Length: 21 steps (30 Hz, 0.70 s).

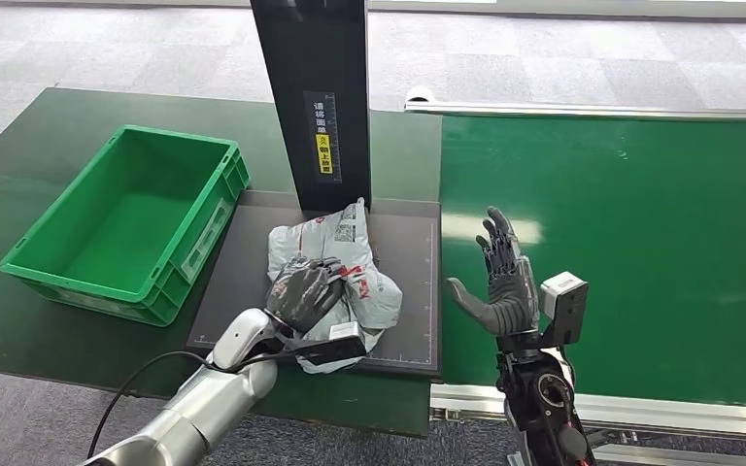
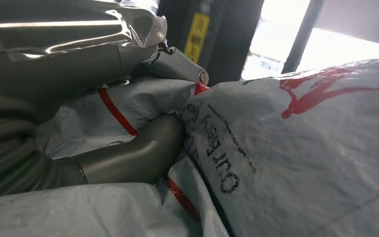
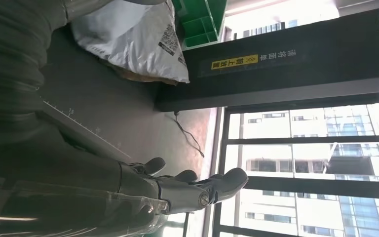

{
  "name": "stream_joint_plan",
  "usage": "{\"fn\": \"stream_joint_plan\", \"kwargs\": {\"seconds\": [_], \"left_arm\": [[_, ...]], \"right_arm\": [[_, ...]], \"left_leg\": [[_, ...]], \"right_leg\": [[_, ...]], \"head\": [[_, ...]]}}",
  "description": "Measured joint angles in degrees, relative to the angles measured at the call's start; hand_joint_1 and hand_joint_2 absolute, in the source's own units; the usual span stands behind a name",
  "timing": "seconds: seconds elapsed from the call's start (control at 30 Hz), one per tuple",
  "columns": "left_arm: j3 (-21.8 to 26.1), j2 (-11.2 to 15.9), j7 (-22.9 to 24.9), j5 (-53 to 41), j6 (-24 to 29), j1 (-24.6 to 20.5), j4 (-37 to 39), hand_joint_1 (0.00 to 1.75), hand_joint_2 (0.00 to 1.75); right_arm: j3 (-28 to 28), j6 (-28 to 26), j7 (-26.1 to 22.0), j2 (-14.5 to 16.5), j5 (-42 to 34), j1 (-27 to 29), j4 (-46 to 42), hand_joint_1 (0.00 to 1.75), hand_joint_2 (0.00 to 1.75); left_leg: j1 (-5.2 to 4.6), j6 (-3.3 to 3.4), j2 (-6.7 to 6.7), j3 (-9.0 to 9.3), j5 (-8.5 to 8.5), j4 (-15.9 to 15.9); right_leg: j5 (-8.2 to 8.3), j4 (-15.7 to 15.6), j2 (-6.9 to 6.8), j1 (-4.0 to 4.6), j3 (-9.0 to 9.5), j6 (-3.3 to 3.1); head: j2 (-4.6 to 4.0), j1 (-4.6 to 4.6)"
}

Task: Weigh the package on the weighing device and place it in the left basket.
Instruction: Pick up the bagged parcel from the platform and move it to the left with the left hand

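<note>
Package, a grey poly mailer with red print and a label, lies crumpled on the dark weighing platform, just near of the black upright post with its yellow sticker. Left hand sits on top of the package, fingers curled down over the bag. In the left wrist view the thick thumb presses into a fold of the package, plastic bunched around it, so the hand grasps the mailer. Package still rests on the platform, not lifted as far as can be told.

Right hand hovers right of the platform, over the green conveyor belt, palm facing left, fingers released and spread upward, holding nothing. In the right wrist view the fingers stretch out straight, apart from the package, which lies against the post base.

Green basket sits left of the platform on the dark green table, near the platform edge. A black cable runs along the left arm.
</note>
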Motion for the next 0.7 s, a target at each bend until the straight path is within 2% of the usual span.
{"fn": "stream_joint_plan", "kwargs": {"seconds": [0.07, 0.17, 0.3, 0.37, 0.43, 0.53, 0.7], "left_arm": [[1.4, 1.4, 0.1, 0.7, 2.4, 0.6, -4.1, 1.75, 1.75], [5.5, 4.2, 0.6, 0.5, 4.8, 2.2, -14.2, 1.75, 1.75], [14.6, 6.0, 1.1, -2.8, 5.6, 3.4, -27.2, 1.75, 1.75], [20.7, 6.6, 2.9, -4.4, 5.6, 1.5, -29.7, 1.75, 1.75], [27.1, 8.3, 4.3, -4.7, 5.6, -2.5, -27.9, 1.75, 1.75], [34.5, 11.7, 4.9, -6.5, 5.6, -9.4, -21.0, 1.75, 1.75], [41.7, 15.5, 6.0, -9.5, 5.6, -16.4, -10.2, 1.75, 1.75]], "right_arm": [[-0.2, -0.2, 0.0, -0.1, 0.0, 0.6, -0.4, 0.0, 1.75], [-0.7, -0.8, 0.0, -0.4, -0.1, 1.5, -0.8, 0.0, 1.75], [-1.1, -1.7, -0.3, -1.0, -0.5, 2.6, -1.0, 0.0, 1.75], [-1.3, -2.2, -0.5, -1.1, -0.7, 3.3, -1.2, 0.0, 1.75], [-1.4, -2.4, -0.7, -1.3, -0.9, 4.0, -1.6, 0.0, 1.75], [-1.5, -2.5, -0.7, -1.6, -1.1, 4.3, -1.7, 0.0, 1.75], [-1.5, -2.7, -0.5, -1.7, -1.2, 4.1, -1.7, 0.0, 1.75]], "left_leg": [[0.02, 0.0, 0.05, -0.06, 0.0, 0.0], [0.05, -0.01, 0.16, -0.13, 0.0, 0.0], [0.06, -0.01, 0.18, -0.21, 0.0, 0.0], [0.06, -0.02, 0.19, -0.24, 0.01, 0.0], [0.08, -0.07, 0.27, -0.23, 0.04, 0.0], [0.14, -0.15, 0.37, -0.22, 0.12, 0.0], [0.16, -0.18, 0.37, -0.24, 0.18, 0.0]], "right_leg": [[0.01, 0.0, 0.04, 0.02, -0.07, -0.01], [0.02, 0.0, 0.16, 0.04, -0.18, -0.04], [0.02, 0.0, 0.18, 0.05, -0.26, -0.04], [0.03, 0.0, 0.18, 0.06, -0.28, -0.05], [0.08, 0.0, 0.26, 0.08, -0.32, -0.13], [0.16, 0.1, 0.36, 0.15, -0.37, -0.23], [0.16, 0.1, 0.35, 0.16, -0.36, -0.23]], "head": [[0.0, 0.0], [0.01, -0.01], [0.01, 0.0], [0.01, 0.02], [0.01, 0.0], [0.01, -0.02], [0.01, 0.01]]}}
